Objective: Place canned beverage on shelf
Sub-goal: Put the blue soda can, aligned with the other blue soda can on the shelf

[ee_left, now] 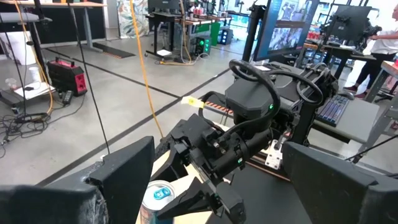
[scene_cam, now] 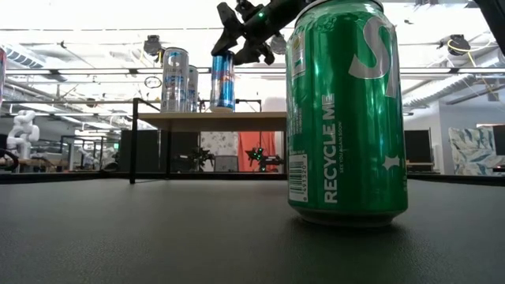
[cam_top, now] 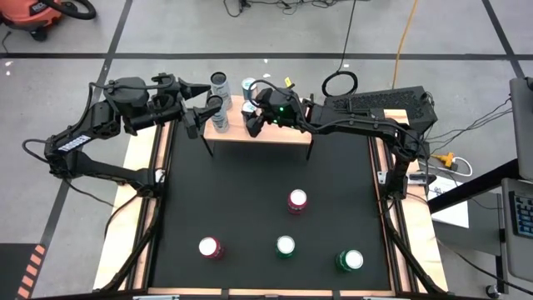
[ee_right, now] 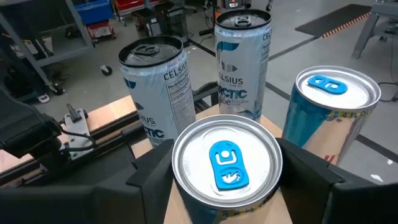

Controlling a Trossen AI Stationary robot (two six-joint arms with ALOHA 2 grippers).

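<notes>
The shelf is a light-wood board on black legs at the table's far side. Two silver Celsius cans and a blue-tabbed can stand upright on it. A second blue-tabbed can stands upright nearer the shelf's middle, and my right gripper is shut on it. My left gripper hangs open at the shelf's left end, beside the Celsius cans, touching nothing. My right gripper pinches the can's upper wall, just under the rim, between its two fingers on opposite sides. The fingers come almost level from the table's right, tipped slightly down. The can is upright, and in the low view its bottom meets the board.
On the black mat nearer the front stand two red-topped cans and two green ones; one green can fills the low view. Bare mat lies between the shelf and these cans.
</notes>
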